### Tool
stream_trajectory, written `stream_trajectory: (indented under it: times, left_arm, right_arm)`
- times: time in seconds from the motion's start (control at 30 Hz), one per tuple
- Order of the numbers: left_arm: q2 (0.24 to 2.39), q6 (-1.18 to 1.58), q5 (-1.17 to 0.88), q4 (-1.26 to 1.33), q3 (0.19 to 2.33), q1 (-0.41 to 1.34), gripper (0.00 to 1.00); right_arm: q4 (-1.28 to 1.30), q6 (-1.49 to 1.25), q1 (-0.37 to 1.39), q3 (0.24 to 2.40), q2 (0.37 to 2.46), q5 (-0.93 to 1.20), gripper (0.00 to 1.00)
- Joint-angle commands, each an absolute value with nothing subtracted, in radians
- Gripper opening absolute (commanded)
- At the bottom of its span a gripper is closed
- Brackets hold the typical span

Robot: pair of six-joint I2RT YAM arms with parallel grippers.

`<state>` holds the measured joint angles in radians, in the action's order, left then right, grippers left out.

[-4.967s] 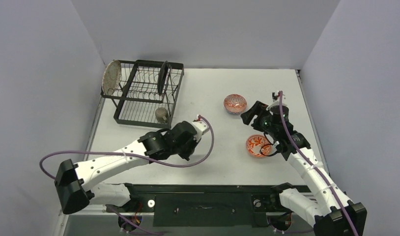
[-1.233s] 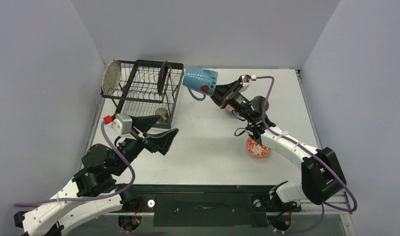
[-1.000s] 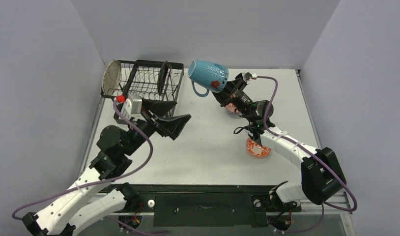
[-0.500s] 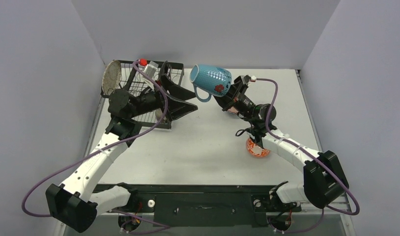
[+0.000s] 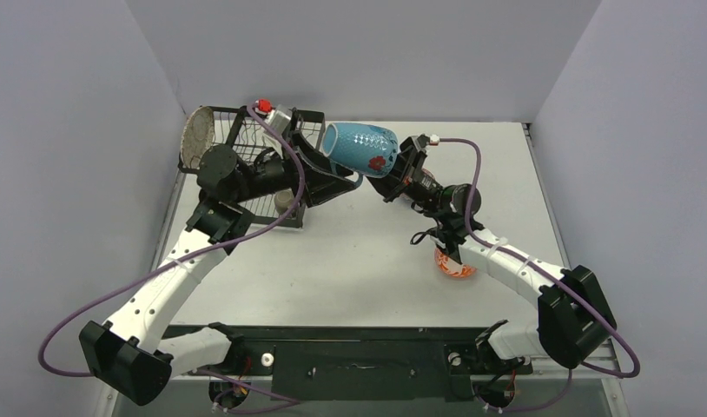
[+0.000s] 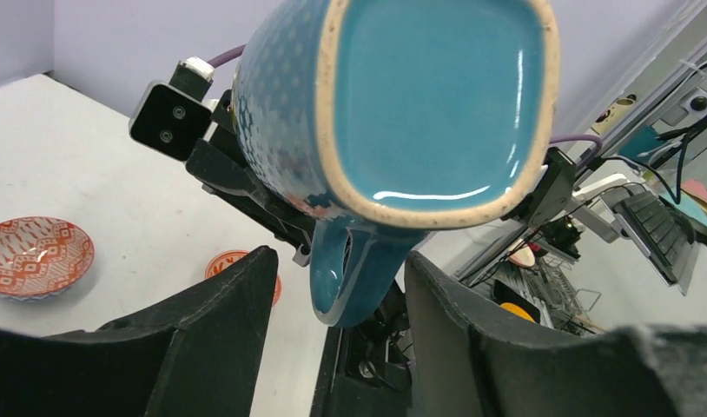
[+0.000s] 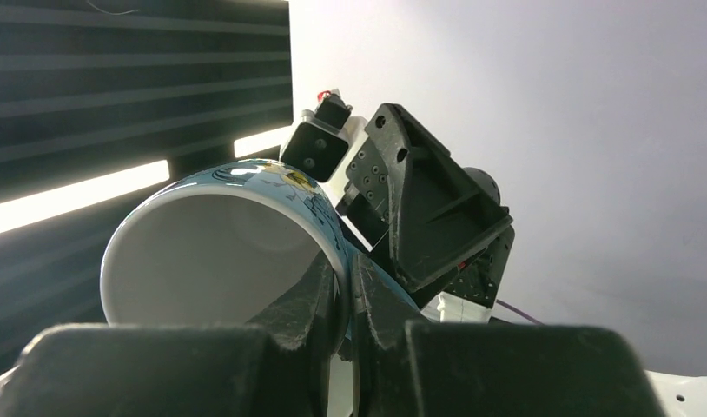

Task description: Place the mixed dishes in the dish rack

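Fingers of the right gripper [image 7: 343,268] were pinched together on the rim of the light-blue mug [image 7: 202,261], 1 inside the white interior and 1 outside. Only the right wrist view showed that pinch plainly.

The left wrist view saw the mug [image 6: 419,95] from the other end, its glazed teal base square to the lens. The handle [image 6: 341,278] hung down between the 2 fingers of the left gripper [image 6: 340,261]. Those fingers stood apart, 1 on each side of the handle, with a gap showing on the left side. The same view caught a patterned bowl [image 6: 33,256] lying in the open on the table and a second patterned bowl [image 6: 237,263] half hidden behind a finger.

From above, the mug [image 5: 359,148] lay on its side in the air between the left gripper [image 5: 331,178] and the right gripper [image 5: 402,169], its base toward the dish rack [image 5: 308,117] and just beside the rack's right edge. A speckled grey plate [image 5: 198,135] leaned at the rack's left end, and a beige-grey cup [image 5: 285,198] sat in its near part, partly behind the left arm. 2 bowls showed from there, tucked under the right arm.

The table [image 5: 367,252] was pale and matte, closed in by plain lavender-grey walls [image 5: 350,52] on 3 sides.
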<state>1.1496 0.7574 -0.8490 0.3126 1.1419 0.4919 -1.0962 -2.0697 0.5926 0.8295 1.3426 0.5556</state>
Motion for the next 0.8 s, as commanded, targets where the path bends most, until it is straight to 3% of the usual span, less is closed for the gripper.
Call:
stream_trajectory:
  times: [0.0, 0.13, 0.27, 0.6, 0.77]
  left_arm:
    - [1.136, 0.673, -0.803, 0.256, 1.202, 0.506, 0.49]
    - [1.125, 0.658, -0.761, 0.225, 1.203, 0.512, 0.38]
    - [1.132, 0.660, -0.749, 0.198, 1.213, 0.514, 0.33]
    - [1.081, 0.698, -0.653, 0.239, 1.164, 0.522, 0.33]
    - [1.076, 0.675, -0.623, 0.220, 1.165, 0.549, 0.17]
  right_arm:
    - [-1.152, -2.082, 0.597, 0.896, 1.341, 0.541, 0.00]
    - [-1.130, -2.062, 0.603, 0.904, 1.347, 0.547, 0.00]
    - [-1.116, -2.050, 0.606, 0.901, 1.350, 0.548, 0.00]
    - [-1.049, -2.000, 0.619, 0.916, 1.340, 0.544, 0.00]
    - [-1.044, -1.995, 0.628, 0.916, 1.338, 0.534, 0.00]
